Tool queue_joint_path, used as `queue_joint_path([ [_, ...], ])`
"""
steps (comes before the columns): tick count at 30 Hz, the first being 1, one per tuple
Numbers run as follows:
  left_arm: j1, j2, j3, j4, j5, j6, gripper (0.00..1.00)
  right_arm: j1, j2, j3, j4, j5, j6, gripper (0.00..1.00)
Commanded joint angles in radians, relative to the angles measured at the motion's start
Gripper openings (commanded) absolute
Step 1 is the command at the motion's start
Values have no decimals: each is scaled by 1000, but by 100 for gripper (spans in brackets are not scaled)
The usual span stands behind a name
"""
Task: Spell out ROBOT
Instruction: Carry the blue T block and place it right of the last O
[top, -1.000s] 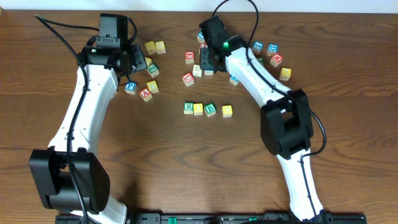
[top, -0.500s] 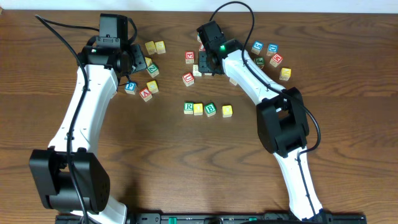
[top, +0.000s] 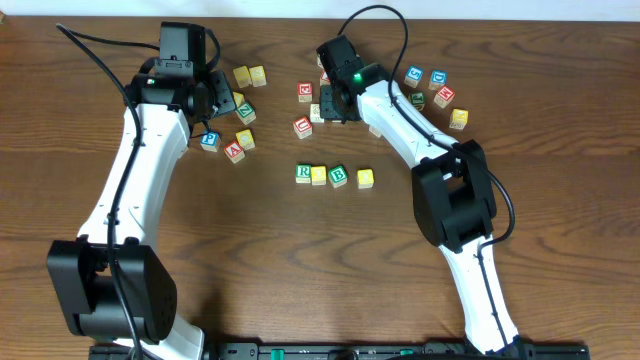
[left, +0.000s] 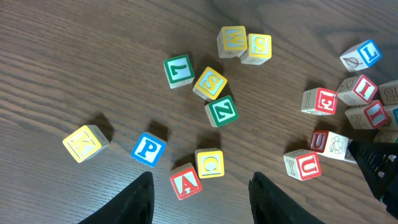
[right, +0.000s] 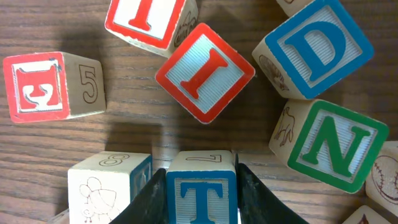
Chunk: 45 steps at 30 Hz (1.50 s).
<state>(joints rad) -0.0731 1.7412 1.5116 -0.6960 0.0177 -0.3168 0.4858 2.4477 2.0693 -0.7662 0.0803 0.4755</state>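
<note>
A row of blocks lies mid-table: a green R (top: 303, 172), a yellow block (top: 319, 176), a green B (top: 338, 176) and, after a small gap, another yellow block (top: 365, 178). My right gripper (top: 333, 104) is down in the block cluster at the back. In the right wrist view it (right: 201, 179) is shut on a blue T block (right: 201, 202) that rests among its neighbours. My left gripper (top: 222, 100) hovers over the left cluster. In the left wrist view it (left: 201, 186) is open and empty above a red A block (left: 186, 182).
Round the T lie a red I (right: 205, 71), a blue D (right: 314, 46), a green N (right: 329, 146), a red E (right: 53, 84) and a block marked 8 (right: 109, 180). Under the left gripper lie a blue P (left: 148, 149), a green Z (left: 222, 111) and a yellow S (left: 210, 83).
My right arm has moved slightly down and settled into the back cluster. The left arm and the row of blocks have not moved.
</note>
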Motion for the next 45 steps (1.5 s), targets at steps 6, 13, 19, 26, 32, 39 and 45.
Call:
queue_joint_path([
  [6,3,4,-10,-3,-3,9,49,6,26,10,-5,11,10,31],
  [13,3,4,-10,-3,-3,9,49,6,26,10,-11,12,5,39],
  [19,3,4,-10,-3,-3,9,49,6,32,10,-11,16,6,34],
  [26,3,4,-10,-3,-3,9,49,6,44,10,-8,19,6,31],
  [32,3,4,-10,-3,-3,9,49,2,35,12,-7,14,5,28],
  [39,3,4,-10,-3,-3,9,49,-2,-61,12,-35,14,5,25],
  [45,3,4,-10,-2,-3,9,49,-4,-179,12,-121,15,-2,22],
])
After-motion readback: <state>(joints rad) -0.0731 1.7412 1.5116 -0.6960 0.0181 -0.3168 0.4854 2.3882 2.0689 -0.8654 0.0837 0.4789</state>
